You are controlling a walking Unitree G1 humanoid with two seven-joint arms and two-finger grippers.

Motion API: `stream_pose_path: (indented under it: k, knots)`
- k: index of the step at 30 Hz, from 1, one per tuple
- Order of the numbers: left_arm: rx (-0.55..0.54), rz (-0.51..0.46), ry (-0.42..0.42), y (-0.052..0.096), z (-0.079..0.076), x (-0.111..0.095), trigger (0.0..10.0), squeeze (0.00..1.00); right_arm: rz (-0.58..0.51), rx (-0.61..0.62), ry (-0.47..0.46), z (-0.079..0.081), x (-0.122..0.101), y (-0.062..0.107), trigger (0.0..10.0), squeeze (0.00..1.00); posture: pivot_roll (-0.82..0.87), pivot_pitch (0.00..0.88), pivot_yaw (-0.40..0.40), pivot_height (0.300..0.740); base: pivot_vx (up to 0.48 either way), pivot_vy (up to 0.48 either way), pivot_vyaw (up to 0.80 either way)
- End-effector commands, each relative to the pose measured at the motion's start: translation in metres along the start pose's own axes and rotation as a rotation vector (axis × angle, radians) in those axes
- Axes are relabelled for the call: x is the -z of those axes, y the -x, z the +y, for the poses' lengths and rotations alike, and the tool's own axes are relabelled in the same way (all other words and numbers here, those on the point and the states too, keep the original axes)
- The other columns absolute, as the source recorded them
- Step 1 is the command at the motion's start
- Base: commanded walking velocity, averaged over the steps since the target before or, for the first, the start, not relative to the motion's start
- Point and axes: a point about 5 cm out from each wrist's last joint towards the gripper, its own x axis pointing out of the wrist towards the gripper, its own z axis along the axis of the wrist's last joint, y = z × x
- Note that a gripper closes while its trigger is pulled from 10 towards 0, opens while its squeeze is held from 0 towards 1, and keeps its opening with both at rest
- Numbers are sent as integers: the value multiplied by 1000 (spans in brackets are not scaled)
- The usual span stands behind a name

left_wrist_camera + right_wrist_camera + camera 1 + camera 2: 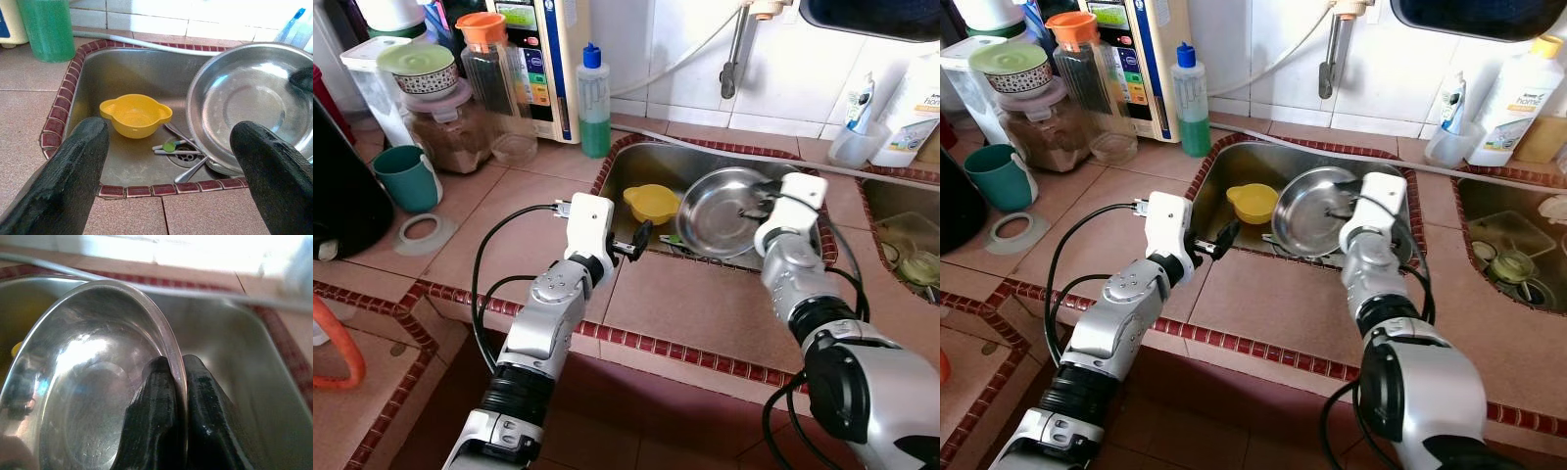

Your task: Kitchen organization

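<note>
Jaws: right gripper (171, 396) pinched on the rim of the steel bowl (722, 211), one finger inside, one outside; left gripper (171, 166) spread wide and empty, hovering over the near left edge of the sink (636, 162). Bowl: tilted on edge in the sink, open face toward the robot, beside a yellow cup (652, 203) at its left. Risk, judged: thin, slick rim held at a single point, so the bowl may pivot or slip from the fingers and drop onto the utensils (178, 147) lying at the drain. Surface: tiled counter (685, 304) with red-brown trim. Room: green soap bottle (594, 103) at the far left of the sink, faucet (736, 49) on the white-tiled wall, teal mug (406, 176) and jars (450, 127) far left, second basin right.
</note>
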Motion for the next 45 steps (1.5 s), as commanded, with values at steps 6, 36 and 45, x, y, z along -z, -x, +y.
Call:
stream_pose_path:
  k: [6, 36, 45]
  knots:
    - [10, -6, -21, 1, -2, -4, 10000, 1000, -20, -79, 161, 13, 1, 2, 10000, 0, 63, 42, 41, 740, 0, 0, 0]
    - [-5, 0, -26, 2, -1, -3, 10000, 1000, 86, -69, -47, 9, 14, 3, 10000, 1000, 66, 41, 37, 740, 0, 0, 0]
    - [-22, -8, -25, 0, 2, -3, 10000, 1000, 16, -147, -75, 14, 2, 1, 10000, 1000, 53, 35, 32, 740, 0, 0, 0]
